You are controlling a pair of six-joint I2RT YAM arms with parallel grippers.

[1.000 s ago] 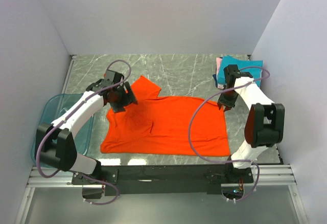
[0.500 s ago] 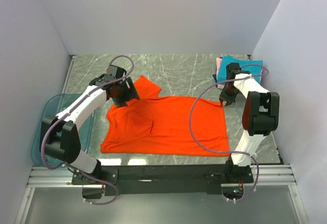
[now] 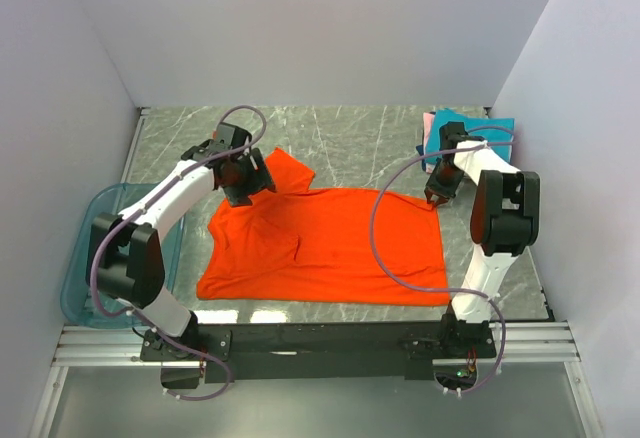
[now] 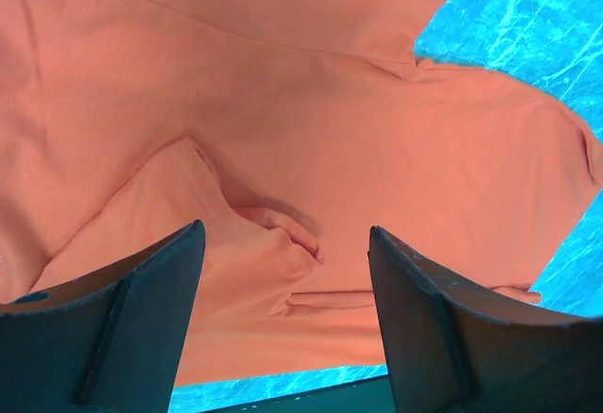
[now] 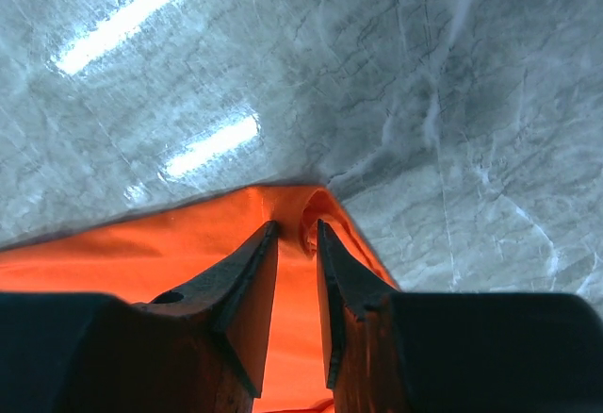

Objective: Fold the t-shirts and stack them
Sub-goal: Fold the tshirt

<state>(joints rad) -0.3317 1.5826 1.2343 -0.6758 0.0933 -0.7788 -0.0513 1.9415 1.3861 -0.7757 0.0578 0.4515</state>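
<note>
Top external view showed the orange t-shirt [image 3: 320, 243] lying spread out in the middle of the marbled surface [image 3: 350, 143], with one sleeve pointing toward the far wall. The stack of folded t-shirts [image 3: 478, 130], teal and pink, sat well apart at the far right corner. A translucent bin [image 3: 95, 223] stood off the left side.

From where I stood, the left pincer [image 4: 283, 234] hung with its jaws spread wide over the shoulder and sleeve area. Rumpled cloth lay beneath it and nothing was held. The right pincer [image 5: 295, 229] had its jaws drawn nearly together on the far right corner of the shirt, with a small curl of orange fabric between the tips, not yet pinched.

To my eye that right-hand hold would be thin, catching only the very edge of the hem. Any lift or pull could let the corner slide out and flop back flat. The left side worried me as well. The cloth under those wide jaws was already wrinkled, so closing there might gather two layers or a bunch rather than a clean edge. If only one arm held the cloth when they moved, the shirt would drag askew and the fold would come out crooked.
</note>
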